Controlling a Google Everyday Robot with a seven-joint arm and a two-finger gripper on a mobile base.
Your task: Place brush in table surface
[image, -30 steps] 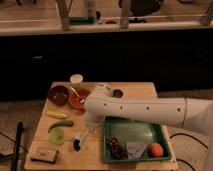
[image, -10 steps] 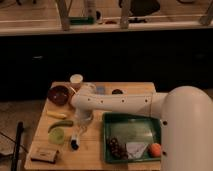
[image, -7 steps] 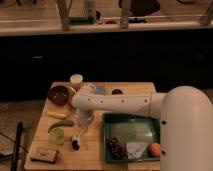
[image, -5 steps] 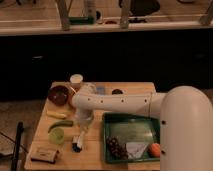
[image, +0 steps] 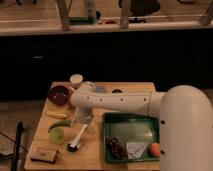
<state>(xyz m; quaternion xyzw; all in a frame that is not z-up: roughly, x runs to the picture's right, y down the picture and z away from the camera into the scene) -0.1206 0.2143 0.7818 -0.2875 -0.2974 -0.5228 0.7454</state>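
Arm (image: pixel 120 102) reaches from my white body at the right across the table surface (image: pixel 95 155), and my gripper (image: pixel 83 119) hangs at its far end, low over the left half of the tabletop, just left of the green tray (image: pixel 131 120). It is open.

Directly under the gripper lies the brush (image: pixel 78 138). Its slim white handle runs down and to the left from beneath my wrist, and its dark round head (image: pixel 73 147) rests on the wood at the lower end. Whether the upper end of the handle touches my gripper I cannot tell.

Other items noted on the tabletop: a small green cup (image: pixel 58 134) just left of the brush; a green curved vegetable (image: pixel 56 125) and a yellow piece (image: pixel 56 115) above it; a dark red-brown bowl (image: pixel 59 94) at the back left, with a pale round container (image: pixel 76 80) just beside it; a flat brown block (image: pixel 43 155) near the front left corner.

The tray holds a dark cluster (image: pixel 115 147), a white crumpled piece (image: pixel 134 149) and a small orange item (image: pixel 156 149) along its front edge.
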